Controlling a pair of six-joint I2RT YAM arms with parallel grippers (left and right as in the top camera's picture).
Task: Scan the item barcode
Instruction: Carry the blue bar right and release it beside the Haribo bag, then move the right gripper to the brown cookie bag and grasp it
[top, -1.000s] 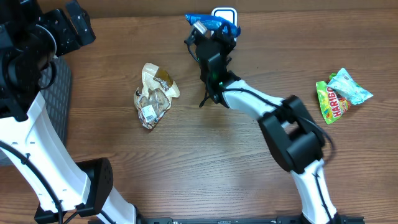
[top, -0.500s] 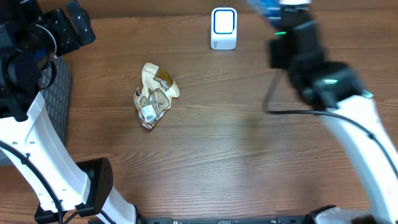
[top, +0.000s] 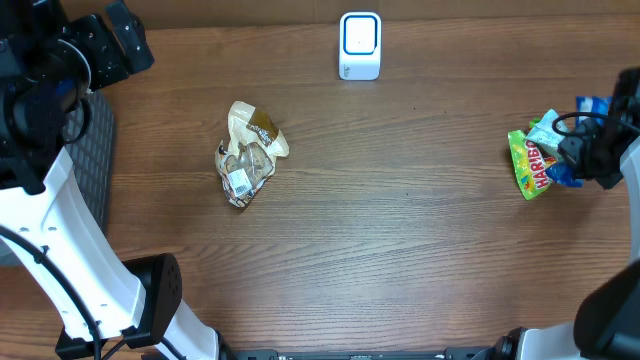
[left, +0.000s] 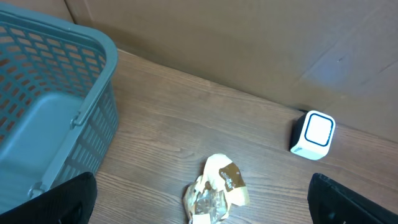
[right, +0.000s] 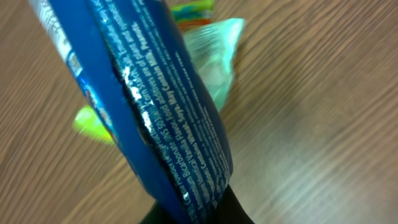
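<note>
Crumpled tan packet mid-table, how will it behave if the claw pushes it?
The crumpled tan packet looks thin and creased, so it would probably flex and crush rather than hold shape. It seems light and may slide easily on the smooth wooden table. Lying slumped, it is unlikely to roll.

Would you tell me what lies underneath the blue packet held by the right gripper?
Below the blue packet, a mint-green packet and a corner of the Haribo bag show on the wooden table. The packet covers the rest of both, so anything else beneath is hidden.
</note>
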